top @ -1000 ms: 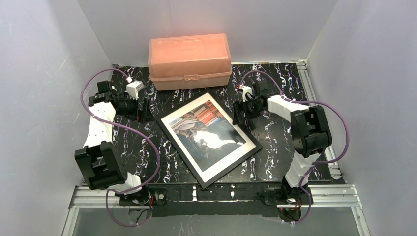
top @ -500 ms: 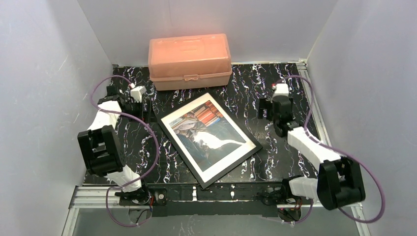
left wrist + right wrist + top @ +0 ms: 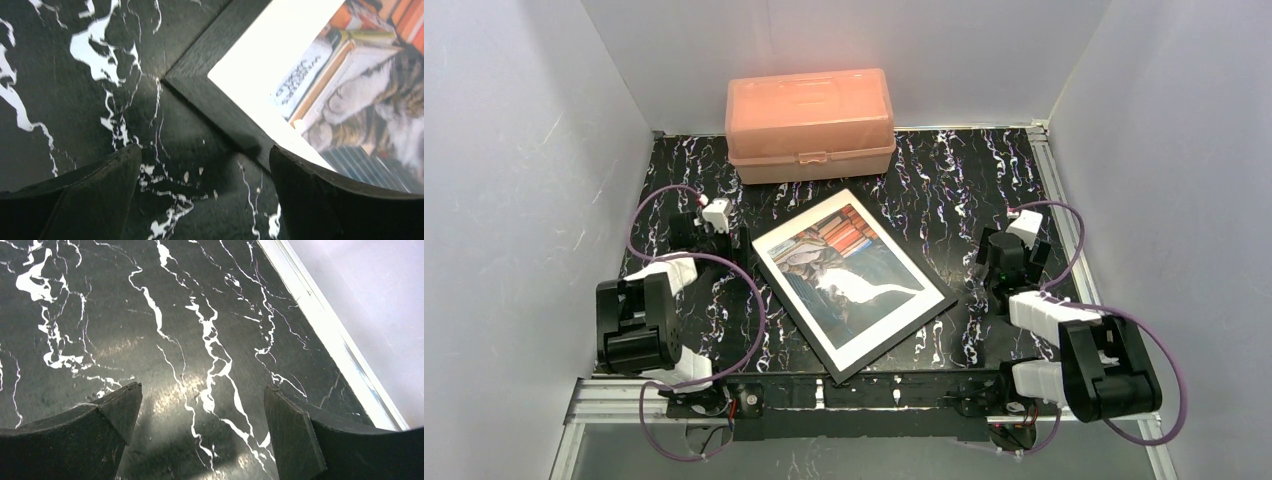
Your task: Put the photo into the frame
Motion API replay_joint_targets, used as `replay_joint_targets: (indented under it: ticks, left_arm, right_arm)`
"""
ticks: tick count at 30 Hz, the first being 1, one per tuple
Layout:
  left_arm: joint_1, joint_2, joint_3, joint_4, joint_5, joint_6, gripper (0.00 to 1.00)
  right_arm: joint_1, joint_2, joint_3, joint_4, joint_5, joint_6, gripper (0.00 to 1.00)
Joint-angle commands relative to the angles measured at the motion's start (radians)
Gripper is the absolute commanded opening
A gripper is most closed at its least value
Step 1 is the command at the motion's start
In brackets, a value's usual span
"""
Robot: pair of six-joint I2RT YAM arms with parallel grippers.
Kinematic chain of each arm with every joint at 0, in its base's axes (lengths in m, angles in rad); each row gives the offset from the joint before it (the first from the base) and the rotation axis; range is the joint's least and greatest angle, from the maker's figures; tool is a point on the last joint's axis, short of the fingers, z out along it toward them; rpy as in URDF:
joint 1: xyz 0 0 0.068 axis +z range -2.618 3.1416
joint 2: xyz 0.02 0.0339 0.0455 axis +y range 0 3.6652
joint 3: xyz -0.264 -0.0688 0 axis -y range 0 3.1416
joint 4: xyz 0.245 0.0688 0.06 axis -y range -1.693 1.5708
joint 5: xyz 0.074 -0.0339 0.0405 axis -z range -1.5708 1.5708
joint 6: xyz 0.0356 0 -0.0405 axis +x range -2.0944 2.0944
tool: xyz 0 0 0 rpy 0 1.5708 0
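the marbled table carries a peach box far ahead of both arms. the frame lies flat between the grippers with the photo face up inside it, so the job looks done. the left gripper is spread and empty, and its right fingertip sits at the frame's border. a sideways sweep could catch and skew the frame. the right gripper is spread too, holding nothing. the rail is close on its right, with open room to its left.
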State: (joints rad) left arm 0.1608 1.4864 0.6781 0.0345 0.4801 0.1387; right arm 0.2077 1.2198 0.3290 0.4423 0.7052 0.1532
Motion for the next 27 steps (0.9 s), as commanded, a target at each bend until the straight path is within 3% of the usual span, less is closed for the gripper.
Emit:
replay_joint_targets:
  ticks: [1, 6, 13, 16, 17, 18, 19, 20, 22, 27]
  left_arm:
    - [-0.06, -0.029, -0.072, 0.257, -0.112, -0.02, 0.98]
    - [-0.069, -0.073, -0.186, 0.527, -0.099, -0.046, 0.98]
    - [-0.071, -0.014, -0.207, 0.655, -0.134, -0.111, 0.98]
    - [-0.072, -0.018, -0.389, 0.962, -0.153, -0.109, 0.98]
    - [-0.072, 0.028, -0.467, 1.179, -0.148, -0.121, 0.98]
    - [-0.072, 0.034, -0.491, 1.251, -0.153, -0.128, 0.98]
    - [-0.073, -0.005, -0.466, 1.141, -0.173, -0.123, 0.98]
    - [-0.072, -0.015, -0.42, 1.034, -0.203, -0.128, 0.99]
    - [-0.075, 0.01, -0.383, 1.006, -0.249, -0.163, 0.98]
    - [-0.078, 0.002, -0.387, 0.997, -0.242, -0.157, 0.98]
  right_arm:
    - [-0.044, 0.078, -0.028, 0.268, -0.035, -0.035, 0.99]
    - [-0.074, 0.234, 0.019, 0.394, -0.114, -0.099, 0.99]
    - [-0.096, 0.39, 0.116, 0.427, -0.215, -0.118, 0.99]
    - [-0.096, 0.361, 0.047, 0.498, -0.282, -0.146, 0.99]
    - [-0.094, 0.353, -0.014, 0.625, -0.336, -0.165, 0.99]
    - [-0.09, 0.37, -0.081, 0.78, -0.391, -0.204, 0.99]
    - [-0.076, 0.39, -0.127, 0.873, -0.392, -0.228, 0.99]
    - [-0.063, 0.373, -0.127, 0.825, -0.373, -0.233, 0.99]
    - [-0.062, 0.398, -0.063, 0.757, -0.29, -0.206, 0.99]
    - [-0.094, 0.376, -0.045, 0.688, -0.328, -0.18, 0.99]
